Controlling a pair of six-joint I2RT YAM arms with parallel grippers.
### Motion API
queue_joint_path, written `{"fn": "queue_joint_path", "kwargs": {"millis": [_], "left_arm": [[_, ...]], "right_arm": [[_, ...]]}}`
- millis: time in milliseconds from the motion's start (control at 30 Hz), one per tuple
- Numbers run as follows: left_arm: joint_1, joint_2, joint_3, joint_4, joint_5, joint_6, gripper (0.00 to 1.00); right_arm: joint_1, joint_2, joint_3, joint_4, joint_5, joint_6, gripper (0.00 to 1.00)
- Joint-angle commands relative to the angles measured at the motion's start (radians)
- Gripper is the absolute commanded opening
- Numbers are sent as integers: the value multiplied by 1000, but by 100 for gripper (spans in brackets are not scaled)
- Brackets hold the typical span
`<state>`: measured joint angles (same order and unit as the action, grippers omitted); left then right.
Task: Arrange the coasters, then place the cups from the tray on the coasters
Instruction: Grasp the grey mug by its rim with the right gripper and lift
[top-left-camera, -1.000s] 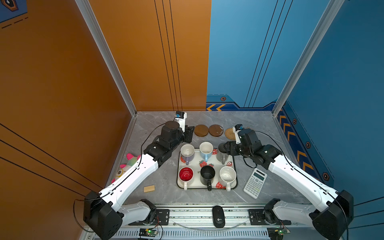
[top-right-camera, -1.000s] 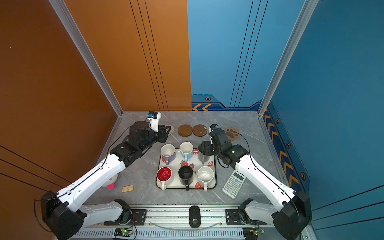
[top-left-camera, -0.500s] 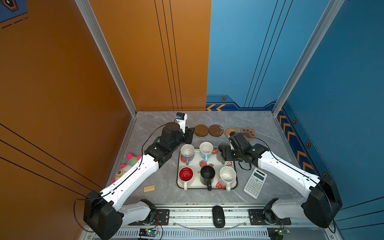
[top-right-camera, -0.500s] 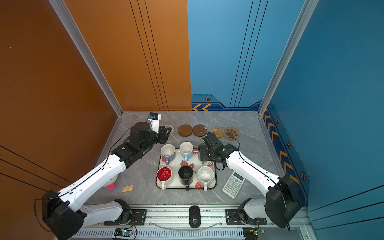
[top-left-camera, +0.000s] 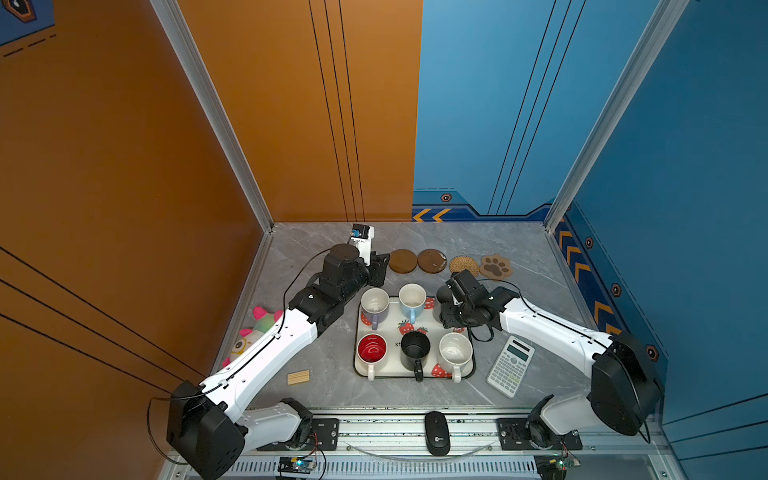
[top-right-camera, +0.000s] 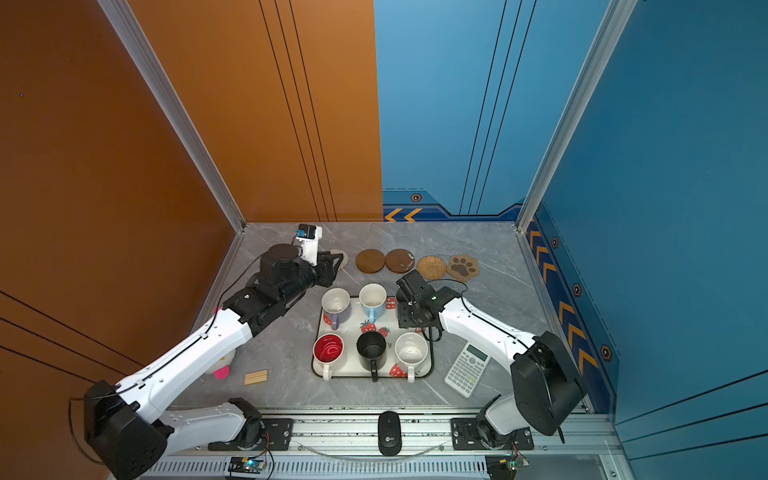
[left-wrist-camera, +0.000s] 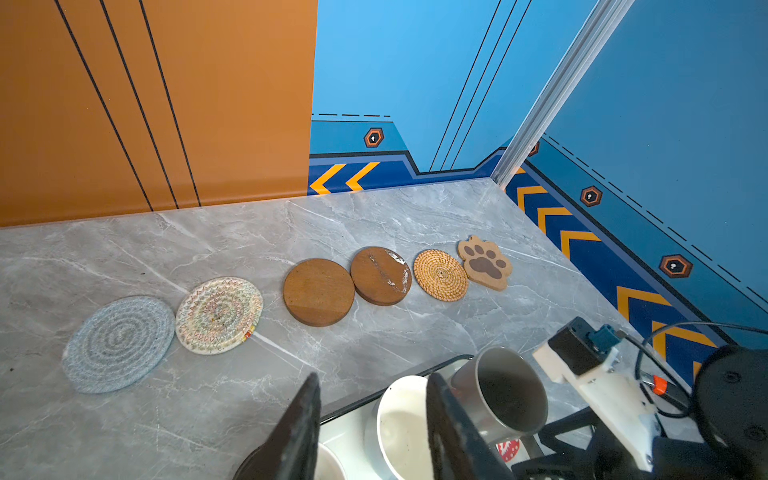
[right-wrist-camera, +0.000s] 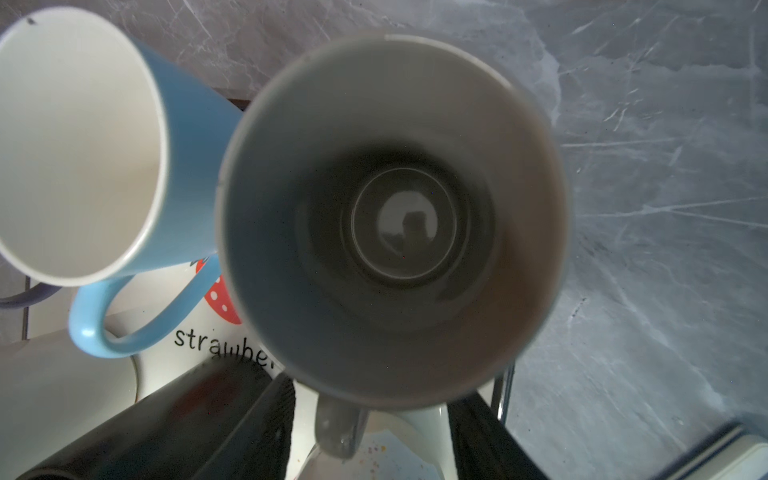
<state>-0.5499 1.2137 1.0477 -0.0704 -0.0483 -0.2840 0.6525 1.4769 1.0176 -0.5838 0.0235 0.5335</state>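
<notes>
Six coasters lie in a row at the back: grey-blue (left-wrist-camera: 118, 343), cream (left-wrist-camera: 219, 314), two wooden discs (left-wrist-camera: 318, 291) (left-wrist-camera: 381, 276), rattan (left-wrist-camera: 440, 274) and paw (left-wrist-camera: 484, 262). The strawberry tray (top-left-camera: 392, 365) holds the lavender cup (top-left-camera: 375, 305), light blue cup (top-left-camera: 412, 299), red-inside cup (top-left-camera: 372, 348), black cup (top-left-camera: 415, 345) and speckled cup (top-left-camera: 455, 350). The grey cup (right-wrist-camera: 395, 208) stands at the tray's back right under my right gripper (right-wrist-camera: 372, 395), whose jaws straddle its handle with gaps on both sides. My left gripper (left-wrist-camera: 374, 415) hangs open and empty by the tray's back left corner.
A calculator (top-left-camera: 510, 365) lies right of the tray. A plush toy (top-left-camera: 255, 328) and a small wooden block (top-left-camera: 298, 377) sit at the left. A black mouse (top-left-camera: 437, 433) rests on the front rail. Walls close in the back and both sides.
My right gripper has come down to the grey cup on the tray, and its jaws have narrowed. The left arm has hardly moved.
</notes>
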Motion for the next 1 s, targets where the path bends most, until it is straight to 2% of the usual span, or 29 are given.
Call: {"fn": "queue_joint_path", "kwargs": {"millis": [0, 700, 867, 967], "left_arm": [[7, 1, -11, 11, 21, 13, 43], [11, -6, -43, 9, 25, 14, 43], [11, -7, -43, 9, 25, 14, 43], [12, -8, -43, 9, 27, 13, 43]], "right_arm": [[10, 34, 23, -7, 11, 18, 57], [18, 116, 64, -7, 79, 45, 44], [19, 120, 64, -7, 82, 43, 34], [22, 119, 67, -7, 84, 37, 24]]}}
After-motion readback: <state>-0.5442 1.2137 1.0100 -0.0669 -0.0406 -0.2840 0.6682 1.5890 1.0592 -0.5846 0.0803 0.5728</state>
